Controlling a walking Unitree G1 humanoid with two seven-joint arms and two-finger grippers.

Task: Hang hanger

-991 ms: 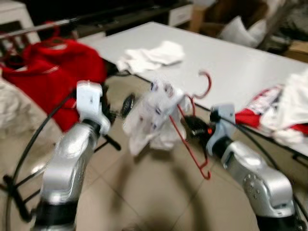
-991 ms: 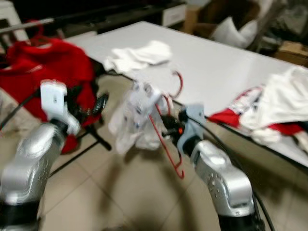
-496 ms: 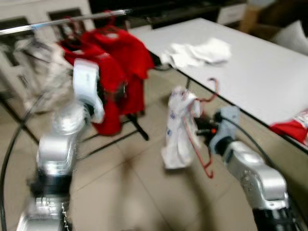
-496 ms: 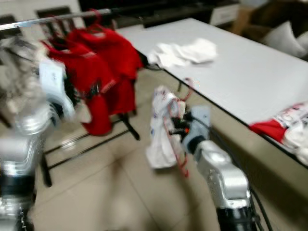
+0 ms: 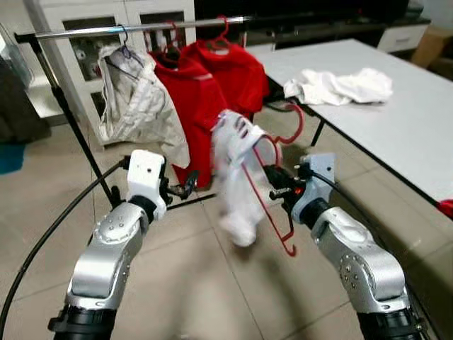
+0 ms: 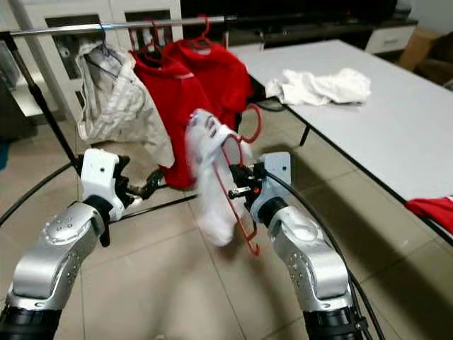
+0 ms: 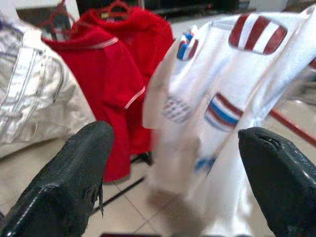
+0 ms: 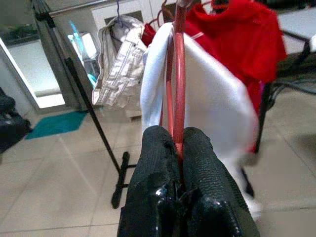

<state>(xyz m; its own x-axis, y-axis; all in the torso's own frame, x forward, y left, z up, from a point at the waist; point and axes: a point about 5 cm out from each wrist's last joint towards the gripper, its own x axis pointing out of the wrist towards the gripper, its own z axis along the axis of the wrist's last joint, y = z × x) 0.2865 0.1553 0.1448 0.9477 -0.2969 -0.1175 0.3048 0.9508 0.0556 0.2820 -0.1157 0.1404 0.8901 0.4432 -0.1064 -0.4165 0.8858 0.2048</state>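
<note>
A red wire hanger carries a white shirt with red and blue striped patches. My right gripper is shut on the hanger's sloping shoulder, and its fingers pinch the red wire from both sides. The hanger's hook points up and is free in the air. Beyond it runs a silver clothes rail, where two red shirts and a pale striped garment hang. My left gripper is open beside the white shirt, low in front of the red shirts, and holds nothing.
A white table stands to the right with a crumpled white cloth on it. The rack's black upright and foot bars stand on the tiled floor. White cabinets sit behind the rail.
The view has swung left, and the clothes rail now lies straight ahead. My right gripper still holds the hanger, whose shirt swings. The left arm has dropped lower.
</note>
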